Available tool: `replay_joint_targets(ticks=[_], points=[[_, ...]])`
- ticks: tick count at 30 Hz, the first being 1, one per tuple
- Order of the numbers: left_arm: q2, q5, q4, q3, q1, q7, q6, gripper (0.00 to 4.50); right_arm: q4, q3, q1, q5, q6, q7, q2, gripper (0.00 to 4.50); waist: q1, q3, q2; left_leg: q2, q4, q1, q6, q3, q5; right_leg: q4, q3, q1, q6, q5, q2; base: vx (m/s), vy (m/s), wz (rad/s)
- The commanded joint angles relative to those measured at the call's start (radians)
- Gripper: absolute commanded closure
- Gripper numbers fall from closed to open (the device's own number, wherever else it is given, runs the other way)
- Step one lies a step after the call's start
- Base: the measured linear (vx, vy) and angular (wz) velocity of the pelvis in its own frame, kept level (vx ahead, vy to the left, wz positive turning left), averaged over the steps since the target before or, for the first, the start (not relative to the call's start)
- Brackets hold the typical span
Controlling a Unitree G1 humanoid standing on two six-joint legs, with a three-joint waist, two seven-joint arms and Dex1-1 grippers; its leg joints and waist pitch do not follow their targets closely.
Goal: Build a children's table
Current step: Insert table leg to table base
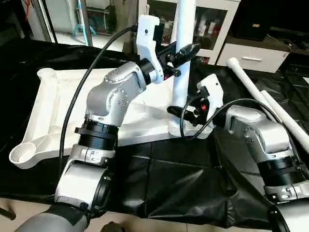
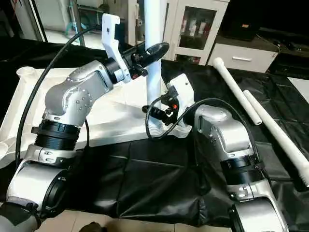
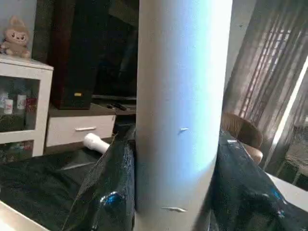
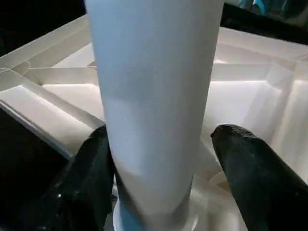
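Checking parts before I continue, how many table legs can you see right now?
3. One leg is held upright beside the tabletop corner socket between the grippers; two loose legs lie on the black sheet at right. A fourth may be hidden.

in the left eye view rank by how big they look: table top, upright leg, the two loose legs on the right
1. table top
2. upright leg, partly cut off at the top edge
3. two loose legs: alike, both partly hidden, unranked
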Motion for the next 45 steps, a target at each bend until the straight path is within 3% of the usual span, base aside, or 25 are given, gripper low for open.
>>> replay_joint_targets(ticks=[1, 3, 13, 23, 25, 27, 28, 33, 38, 40, 41, 42, 44, 45], points=[[-0.008, -0.005, -0.032, -0.019, -0.019, -0.023, 0.0, 2.78, 0.013, -0.014, -0.019, -0.001, 0.009, 0.012, -0.007, 1.2, -0.002, -0.08, -0.012, 0.01, -0.067, 0.015, -0.013, -0.005, -0.183, -0.06, 0.028, 0.065, -0.154, -0.227, -0.027, 0.0, 0.0, 0.0], [-0.007, -0.005, -0.035, -0.023, -0.018, -0.028, 0.001, 2.78, 0.018, -0.011, -0.025, -0.002, 0.011, 0.019, -0.007, 1.54, -0.001, -0.079, -0.011, 0.011, -0.068, 0.015, -0.013, -0.005, -0.185, -0.059, 0.028, 0.065, -0.151, -0.236, -0.029, 0.0, 0.0, 0.0], [0.001, -0.005, -0.058, -0.046, -0.01, -0.063, 0.015, 2.78, 0.04, 0.01, -0.043, 0.002, 0.014, 0.072, -0.018, 2.34, -0.001, -0.078, -0.013, 0.012, -0.068, 0.016, -0.017, -0.005, -0.183, -0.057, 0.029, 0.065, -0.155, -0.225, -0.028, 0.0, 0.0, 0.0], [0.005, 0.001, -0.063, -0.061, -0.012, -0.08, 0.01, 2.78, 0.033, 0.021, -0.033, -0.002, 0.027, 0.112, -0.038, 2.62, -0.001, -0.079, -0.013, 0.011, -0.068, 0.016, -0.02, -0.006, -0.182, -0.057, 0.029, 0.066, -0.159, -0.213, -0.027, 0.0, 0.0, 0.0], [0.017, 0.012, -0.067, -0.069, -0.01, -0.079, 0.016, 2.78, 0.029, 0.008, -0.03, 0.003, 0.024, 0.109, -0.039, 2.63, -0.001, -0.079, -0.013, 0.012, -0.068, 0.017, -0.02, -0.006, -0.183, -0.057, 0.029, 0.066, -0.159, -0.216, -0.028, 0.0, 0.0, 0.0], [0.021, -0.002, -0.068, -0.05, -0.01, -0.057, 0.051, 2.08, 0.024, -0.007, -0.028, 0.008, 0.023, 0.104, -0.041, 2.63, -0.002, -0.079, -0.01, 0.012, -0.068, 0.016, -0.023, -0.007, -0.184, -0.055, 0.029, 0.066, -0.162, -0.211, -0.027, 0.0, 0.0, 0.0], [0.028, -0.005, -0.068, -0.046, -0.008, -0.056, 0.063, 2.08, 0.023, -0.015, -0.025, 0.01, 0.021, 0.103, -0.045, 2.63, -0.002, -0.079, -0.005, 0.012, -0.068, 0.018, -0.024, -0.007, -0.187, -0.055, 0.029, 0.066, -0.165, -0.208, -0.027, 0.0, 0.0, 0.0], [0.035, -0.032, -0.069, -0.012, -0.006, -0.048, 0.065, 1.68, 0.033, -0.058, -0.021, 0.018, 0.008, 0.088, -0.058, 2.64, 0.0, -0.079, -0.009, 0.01, -0.067, 0.018, -0.025, -0.005, -0.186, -0.055, 0.029, 0.067, -0.174, -0.199, -0.026, 0.0, 0.0, 0.0], [0.028, -0.082, -0.032, 0.073, -0.009, -0.094, -0.056, 1.33, 0.085, -0.138, -0.024, 0.009, -0.04, 0.028, -0.084, 2.64, -0.001, -0.079, -0.011, 0.008, -0.066, 0.017, -0.027, -0.005, -0.193, -0.059, 0.028, 0.067, -0.17, -0.218, -0.027, 0.0, 0.0, 0.0], [0.047, -0.065, -0.013, 0.061, 0.004, -0.131, -0.087, 1.33, 0.11, -0.159, -0.026, 0.001, -0.063, 0.004, -0.093, 2.64, 0.0, -0.079, -0.01, 0.008, -0.066, 0.02, -0.026, -0.004, -0.195, -0.062, 0.027, 0.063, -0.164, -0.232, -0.027, 0.0, 0.0, 0.0], [0.089, -0.011, 0.002, -0.005, 0.041, -0.205, -0.128, 1.33, 0.138, -0.182, -0.025, -0.007, -0.087, -0.021, -0.107, 2.64, 0.0, -0.079, -0.007, 0.007, -0.068, 0.022, -0.026, -0.005, -0.2, -0.067, 0.026, 0.062, -0.148, -0.253, -0.026, 0.0, 0.0, 0.0], [0.162, 0.101, 0.023, -0.157, 0.107, -0.329, -0.201, 1.33, 0.168, -0.21, -0.017, -0.024, -0.116, -0.044, -0.133, 2.64, -0.003, -0.078, 0.003, 0.008, -0.071, 0.023, -0.031, -0.007, -0.208, -0.066, 0.028, 0.06, -0.132, -0.269, -0.024, 0.0, 0.0, 0.0], [0.178, 0.161, 0.048, -0.238, 0.135, -0.36, -0.232, 1.33, 0.168, -0.22, -0.005, -0.026, -0.116, -0.038, -0.152, 2.64, -0.005, -0.079, -0.002, 0.008, -0.07, 0.025, -0.03, -0.002, -0.205, -0.064, 0.031, 0.059, -0.118, -0.254, -0.019, 0.0, 0.0, 0.0], [0.179, 0.231, 0.09, -0.322, 0.16, -0.37, -0.282, 1.33, 0.16, -0.227, 0.013, -0.029, -0.113, -0.024, -0.178, 2.64, -0.002, -0.08, 0.001, 0.009, -0.068, 0.028, -0.027, -0.001, -0.201, -0.062, 0.033, 0.057, -0.124, -0.227, -0.018, 0.0, 0.0, 0.0]])
